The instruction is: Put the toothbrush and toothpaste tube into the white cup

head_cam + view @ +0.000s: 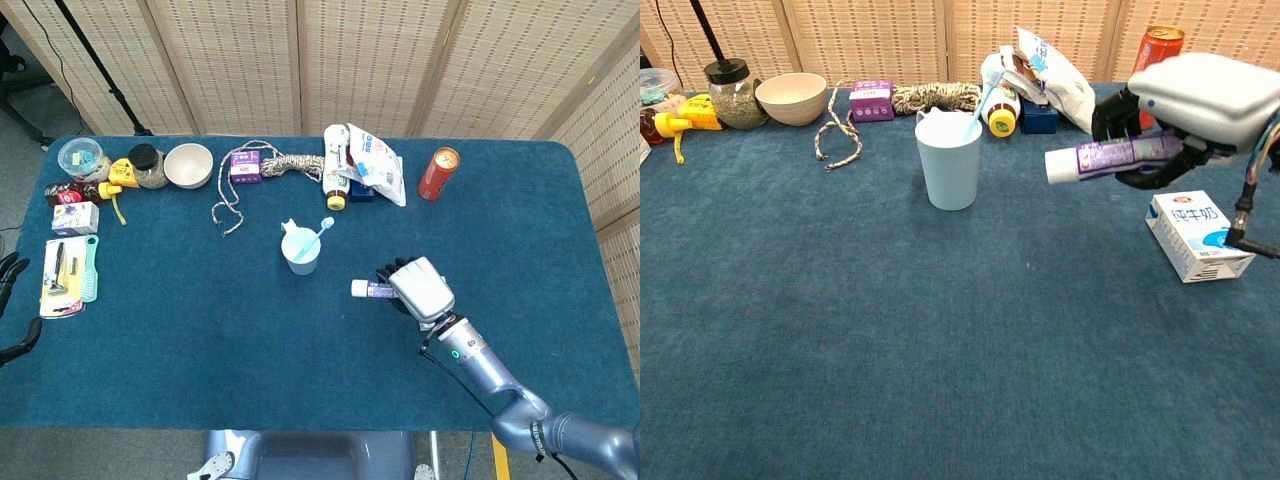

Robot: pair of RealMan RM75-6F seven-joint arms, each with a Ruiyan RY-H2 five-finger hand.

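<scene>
Gripping a purple-and-white toothpaste tube point(1110, 155) sideways above the blue cloth-covered table point(200, 320), the right hand point(1200, 105) has its dark fingers point(1118, 112) clamped around the tube's body, white cap end pointing toward a white plastic cup point(949, 160). A light blue toothbrush point(978, 108) stands tilted inside that cup. A small white milk carton point(1195, 233) lies below the hand. The left hand point(8, 275) barely shows at the table's edge; its fingers are spread apart.

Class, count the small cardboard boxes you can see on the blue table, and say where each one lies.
4: a purple box beside the rope at the back, a dark blue box under the snack bags, a white-and-red box at the left edge, a white milk carton below the right hand. Others may be hidden.
</scene>
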